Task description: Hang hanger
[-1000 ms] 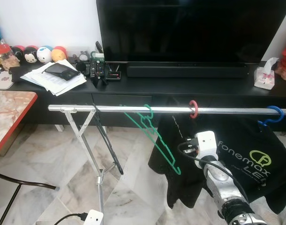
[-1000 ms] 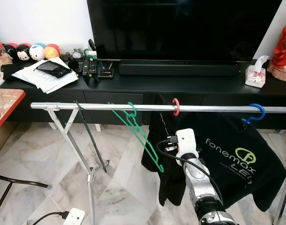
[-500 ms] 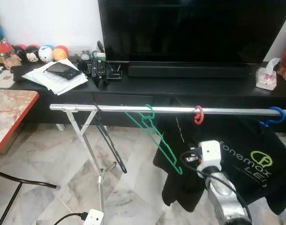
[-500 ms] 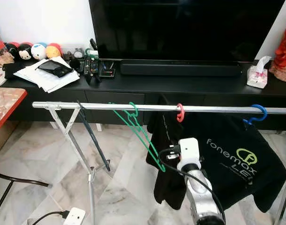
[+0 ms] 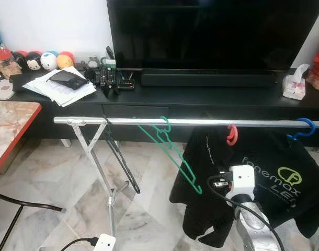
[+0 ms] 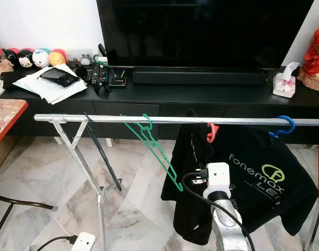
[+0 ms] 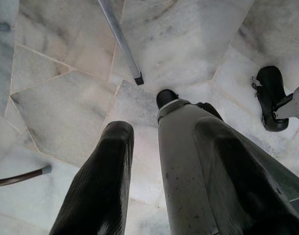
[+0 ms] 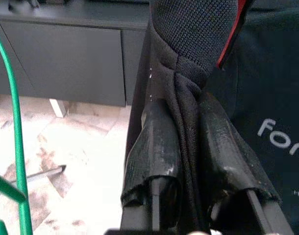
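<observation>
Right gripper (image 8: 188, 147) jaws closed on black garment (image 6: 193, 172) below red hanger (image 6: 212, 132), hook just below rail (image 6: 149, 120), likely steadying it. Left gripper (image 7: 159, 161) idle, jaws apart, empty.

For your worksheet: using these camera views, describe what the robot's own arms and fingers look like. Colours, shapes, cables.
The right arm is a silver metal tube with a white box-shaped camera module on top and a black cable looping from it down the arm. The right gripper has two long black fingers with a worn, scuffed coating. The left gripper has two long, black, ribbed fingers.
</observation>
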Robot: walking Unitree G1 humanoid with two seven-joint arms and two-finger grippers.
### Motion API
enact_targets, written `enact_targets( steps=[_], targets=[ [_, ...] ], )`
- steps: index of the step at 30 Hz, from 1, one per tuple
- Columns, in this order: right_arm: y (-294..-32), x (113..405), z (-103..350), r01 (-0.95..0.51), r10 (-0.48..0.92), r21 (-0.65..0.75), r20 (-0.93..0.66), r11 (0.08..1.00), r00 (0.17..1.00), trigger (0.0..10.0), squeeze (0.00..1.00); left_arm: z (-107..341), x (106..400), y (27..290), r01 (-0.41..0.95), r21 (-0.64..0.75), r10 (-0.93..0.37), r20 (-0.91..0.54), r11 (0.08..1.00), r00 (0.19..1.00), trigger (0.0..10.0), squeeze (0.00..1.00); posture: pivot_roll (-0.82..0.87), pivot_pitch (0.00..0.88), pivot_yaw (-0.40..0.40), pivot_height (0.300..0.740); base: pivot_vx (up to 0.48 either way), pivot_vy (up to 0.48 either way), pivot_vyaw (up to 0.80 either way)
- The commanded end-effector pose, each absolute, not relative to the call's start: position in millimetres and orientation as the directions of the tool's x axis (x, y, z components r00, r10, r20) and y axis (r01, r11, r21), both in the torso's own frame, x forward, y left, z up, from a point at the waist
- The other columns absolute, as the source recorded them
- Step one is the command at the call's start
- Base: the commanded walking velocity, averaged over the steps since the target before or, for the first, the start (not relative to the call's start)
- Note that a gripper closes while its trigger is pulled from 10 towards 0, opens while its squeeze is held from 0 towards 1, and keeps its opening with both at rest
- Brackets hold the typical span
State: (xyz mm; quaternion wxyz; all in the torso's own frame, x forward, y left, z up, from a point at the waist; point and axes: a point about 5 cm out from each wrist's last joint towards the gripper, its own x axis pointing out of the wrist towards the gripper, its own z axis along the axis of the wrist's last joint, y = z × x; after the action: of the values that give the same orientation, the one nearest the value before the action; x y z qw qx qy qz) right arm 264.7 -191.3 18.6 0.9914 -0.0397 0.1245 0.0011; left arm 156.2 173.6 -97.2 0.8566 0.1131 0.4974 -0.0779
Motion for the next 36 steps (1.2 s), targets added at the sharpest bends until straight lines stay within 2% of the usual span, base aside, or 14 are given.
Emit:
enact_targets(
  steps=[1,5,15,36],
  targets=[
    [-199.2,261.7,8.8,0.035,-0.053,-0.068,-0.297,0.997,0.953,10.0,0.0,-101.1,146.7,172.4,0.259,0.111,-0.023,-0.885,0.959,0.464,10.0,0.0,-0.13,0.0,-0.02,0.74,0.0,0.0,0.0],
    [-203.6,256.6,-3.5,0.055,-0.073,-0.059,-0.355,0.997,0.932,10.0,0.0,-100.9,147.1,173.2,0.255,0.115,-0.019,-0.883,0.96,0.469,10.0,0.0,-0.13,0.0,-0.022,0.74,0.0,0.0,0.0],
    [-203.5,251.0,-11.1,0.069,-0.08,-0.043,-0.363,0.997,0.928,10.0,0.0,-101.3,146.0,173.4,0.268,0.121,-0.018,-0.885,0.956,0.465,10.0,0.0,-0.14,0.0,-0.017,0.74,0.0,0.0,0.0],
    [-190.3,263.8,-5.4,0.032,-0.041,-0.032,-0.339,0.999,0.94,10.0,0.0,-101.5,145.3,176.4,0.263,0.123,-0.01,-0.891,0.957,0.454,10.0,0.0,-0.13,0.0,-0.006,0.74,0.0,0.0,0.0]
  ],
)
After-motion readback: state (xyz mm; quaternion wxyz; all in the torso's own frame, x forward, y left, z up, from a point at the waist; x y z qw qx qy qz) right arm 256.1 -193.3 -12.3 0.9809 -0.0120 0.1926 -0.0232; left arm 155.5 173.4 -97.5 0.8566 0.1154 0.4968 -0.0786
